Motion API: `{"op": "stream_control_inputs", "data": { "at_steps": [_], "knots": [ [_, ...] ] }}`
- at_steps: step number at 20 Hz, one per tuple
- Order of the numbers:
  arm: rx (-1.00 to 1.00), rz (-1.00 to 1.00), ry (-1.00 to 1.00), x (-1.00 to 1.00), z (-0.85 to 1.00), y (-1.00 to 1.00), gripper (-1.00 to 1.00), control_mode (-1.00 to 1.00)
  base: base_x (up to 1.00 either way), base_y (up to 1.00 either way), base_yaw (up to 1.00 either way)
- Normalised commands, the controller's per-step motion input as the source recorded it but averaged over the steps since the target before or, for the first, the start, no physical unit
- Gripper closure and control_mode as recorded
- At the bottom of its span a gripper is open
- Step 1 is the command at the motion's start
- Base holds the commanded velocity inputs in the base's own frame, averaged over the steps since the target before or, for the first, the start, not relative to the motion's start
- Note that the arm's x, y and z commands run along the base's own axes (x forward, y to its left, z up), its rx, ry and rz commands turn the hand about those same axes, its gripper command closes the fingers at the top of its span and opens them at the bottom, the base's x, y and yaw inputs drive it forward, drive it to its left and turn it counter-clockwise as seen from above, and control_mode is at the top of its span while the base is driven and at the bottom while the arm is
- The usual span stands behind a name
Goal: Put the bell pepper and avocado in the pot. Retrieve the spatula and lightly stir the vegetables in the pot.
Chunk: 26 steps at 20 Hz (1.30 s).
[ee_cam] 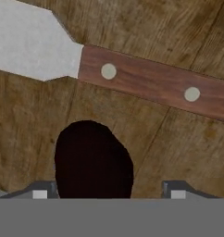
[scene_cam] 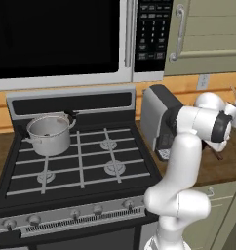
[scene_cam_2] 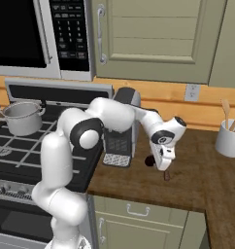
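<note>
The avocado, a dark oval, lies on the wooden counter directly under my hand. My gripper is open, one finger on each side of it; the left finger is close to its skin and a gap shows on the right. Just beyond it lies the spatula, its pale grey blade at upper left and its brown riveted handle running right. From the right base view, the gripper hangs low over the counter beside the avocado. The steel pot stands on the stove's back left burner. The bell pepper is out of view.
A coffee machine stands between the stove and my hand. A white utensil holder sits at the counter's far right. A microwave hangs over the stove, with cabinets above the counter.
</note>
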Motion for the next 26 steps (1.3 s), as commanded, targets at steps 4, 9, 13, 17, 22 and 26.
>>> {"op": "stream_control_inputs", "data": {
  "at_steps": [4, 9, 13, 17, 22, 26],
  "knots": [
    [-0.09, -0.07, -0.07, 0.0, -0.02, 0.05, 1.0, -1.0, 0.0, 0.0, 0.0],
    [-0.15, -0.06, -0.11, 0.02, -0.28, 0.0, 1.0, -1.0, 0.0, 0.0, 0.0],
    [-0.18, -0.01, -0.08, 0.01, -0.58, 0.0, 1.0, -1.0, 0.0, 0.0, 0.0],
    [-0.16, 0.0, -0.02, 0.23, -0.78, -0.23, 1.0, -1.0, 0.0, 0.0, 0.0],
    [-0.14, 0.0, 0.0, 0.12, -0.96, -0.27, 1.0, -1.0, 0.0, 0.0, 0.0],
    [-0.08, 0.0, 0.02, 0.0, -1.0, -0.16, 1.0, -1.0, 0.0, 0.0, 0.0]
  ]
}}
